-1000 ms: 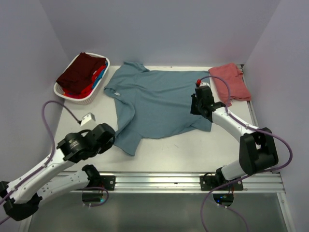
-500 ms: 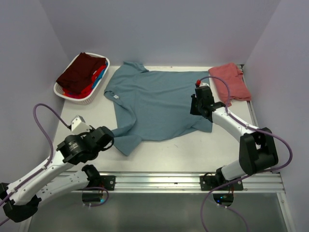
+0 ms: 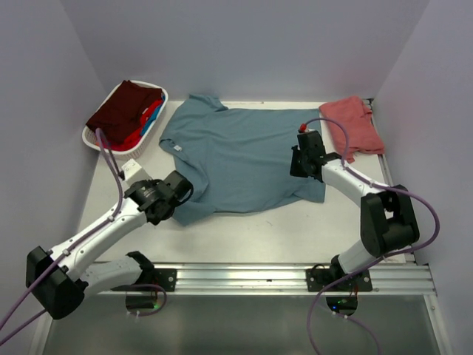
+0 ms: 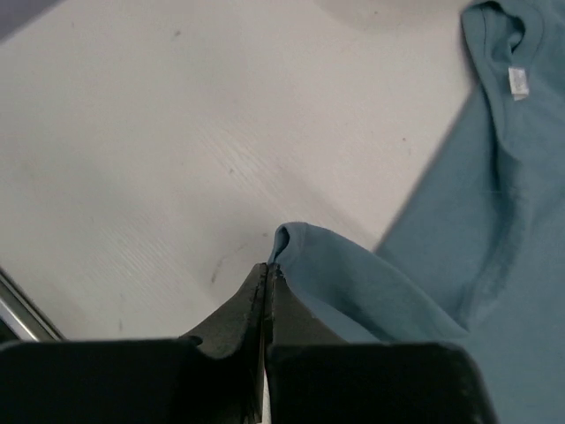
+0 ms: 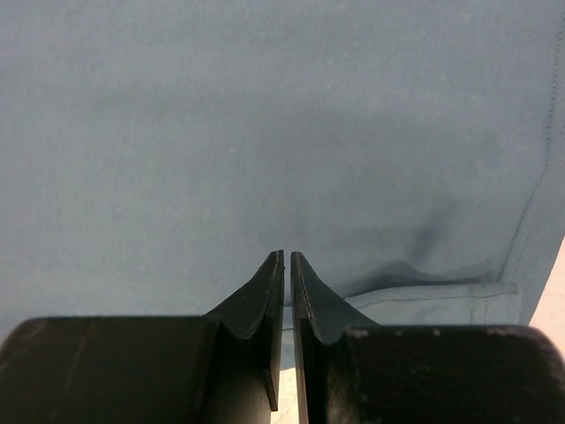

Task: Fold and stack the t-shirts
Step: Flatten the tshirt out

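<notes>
The large slate teal-blue t-shirt (image 3: 236, 151) lies spread across the middle of the table, collar to the left. My left gripper (image 3: 179, 196) (image 4: 267, 268) is shut on a folded edge of its near left corner (image 4: 296, 243), held well above the table. My right gripper (image 3: 302, 164) (image 5: 287, 256) points down onto the shirt's (image 5: 265, 132) right side near the hem, jaws drawn together to a thin slit with the cloth puckered beside them. A salmon-red t-shirt (image 3: 353, 124) lies folded at the back right. Dark maroon (image 3: 124, 107), bright blue (image 3: 153, 117) and red (image 3: 139, 135) t-shirts fill the basket.
The white oval basket (image 3: 111, 149) stands at the back left against the wall. Bare white tabletop (image 3: 295, 225) runs along the near edge, in front of the metal rail holding the arm bases. Purple cables loop from both arms.
My left arm has swung forward and to the left, dragging the shirt's near left corner in toward its body. The right jaws have narrowed in place.
</notes>
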`<state>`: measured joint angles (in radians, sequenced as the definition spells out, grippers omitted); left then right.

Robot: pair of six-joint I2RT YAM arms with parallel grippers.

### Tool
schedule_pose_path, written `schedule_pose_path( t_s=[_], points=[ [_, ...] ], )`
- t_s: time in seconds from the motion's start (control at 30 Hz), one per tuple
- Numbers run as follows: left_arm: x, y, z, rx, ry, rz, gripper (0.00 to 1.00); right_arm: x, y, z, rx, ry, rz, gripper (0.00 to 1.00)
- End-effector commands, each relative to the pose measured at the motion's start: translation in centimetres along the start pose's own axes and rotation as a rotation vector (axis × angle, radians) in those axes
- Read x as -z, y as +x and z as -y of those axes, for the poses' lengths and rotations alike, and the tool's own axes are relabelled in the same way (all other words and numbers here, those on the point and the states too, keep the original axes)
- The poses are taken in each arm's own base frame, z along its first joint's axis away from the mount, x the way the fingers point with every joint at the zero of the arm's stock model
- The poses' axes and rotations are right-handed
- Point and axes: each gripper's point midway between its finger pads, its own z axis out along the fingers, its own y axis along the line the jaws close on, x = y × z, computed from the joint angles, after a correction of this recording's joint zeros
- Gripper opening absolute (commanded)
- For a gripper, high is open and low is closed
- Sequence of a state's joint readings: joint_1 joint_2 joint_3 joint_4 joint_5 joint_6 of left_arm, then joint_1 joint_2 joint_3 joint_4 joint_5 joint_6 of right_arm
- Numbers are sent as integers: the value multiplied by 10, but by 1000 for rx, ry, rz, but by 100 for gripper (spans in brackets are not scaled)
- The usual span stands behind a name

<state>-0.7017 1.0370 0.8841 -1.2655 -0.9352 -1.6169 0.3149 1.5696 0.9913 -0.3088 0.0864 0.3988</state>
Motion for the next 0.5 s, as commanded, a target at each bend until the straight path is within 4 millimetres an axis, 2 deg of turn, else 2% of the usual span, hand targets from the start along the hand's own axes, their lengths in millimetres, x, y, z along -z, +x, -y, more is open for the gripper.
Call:
schedule_pose_path(
  t_s=[0.0,0.07,0.1,0.13,0.17,0.23,0.27,0.33,0.37,0.4,0.47],
  points=[
    [-3,-39,44,-205,123,123,0,9,-21,-8,-18,-22,46,11],
    [1,-28,68,-236,270,78,0,10,-22,-9,-18,-24,45,11],
    [-5,-34,75,-238,315,97,0,11,-22,-9,-18,-24,43,11],
    [-8,-24,82,-255,373,36,0,12,-24,-10,-17,-25,48,10],
    [-29,-34,71,-227,317,23,0,12,-24,-8,-13,-22,48,10],
    [-51,-40,53,-239,257,-2,0,14,-26,-9,-11,-22,53,10],
    [-65,-56,29,-188,165,10,0,14,-26,-9,-8,-17,51,10],
    [-72,-68,-7,-140,56,15,0,16,-29,-9,-7,-17,54,10],
    [-71,-84,-30,-65,7,46,0,17,-30,-8,-5,-15,57,10],
    [-70,-86,-48,-45,-34,38,0,17,-31,-8,-5,-14,59,10],
    [-59,-95,-70,33,-84,60,0,19,-34,-8,-4,-16,63,10]
  ],
)
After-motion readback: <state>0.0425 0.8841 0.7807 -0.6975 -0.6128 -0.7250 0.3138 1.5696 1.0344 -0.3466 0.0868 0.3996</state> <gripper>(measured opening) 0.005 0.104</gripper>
